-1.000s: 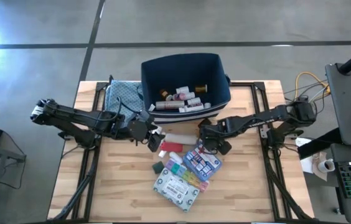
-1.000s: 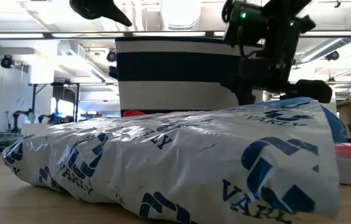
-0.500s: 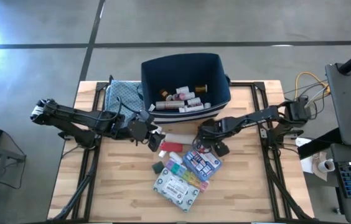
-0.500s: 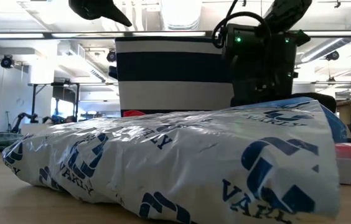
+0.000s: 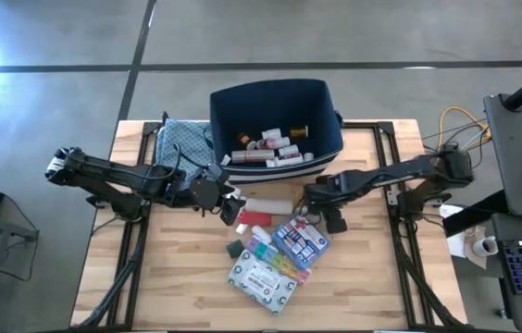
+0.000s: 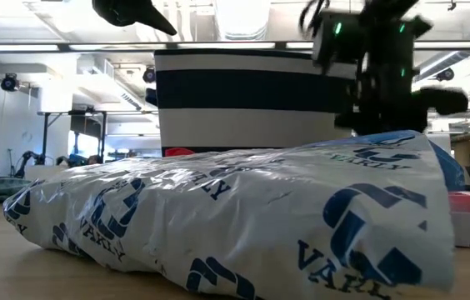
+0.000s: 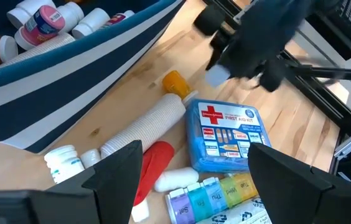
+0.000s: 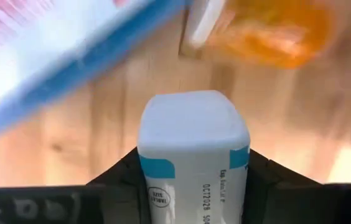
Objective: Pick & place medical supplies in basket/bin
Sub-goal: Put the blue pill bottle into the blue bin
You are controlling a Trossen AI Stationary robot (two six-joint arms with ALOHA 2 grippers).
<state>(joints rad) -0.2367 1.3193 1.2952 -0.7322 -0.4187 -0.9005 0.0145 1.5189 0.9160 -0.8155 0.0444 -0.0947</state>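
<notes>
Packet: grey-white packet point(image 5: 263, 280) lies nearest on the desk point(image 5: 372, 277).
Right end effector point(image 8: 193, 163): pinching a white bottle point(image 8: 193, 155), not yet lifted toward the bin.
Left end effector point(image 7: 188, 163): spread, unmoved.
Bin point(image 5: 326, 129): farthest, awaiting this bottle.
</notes>
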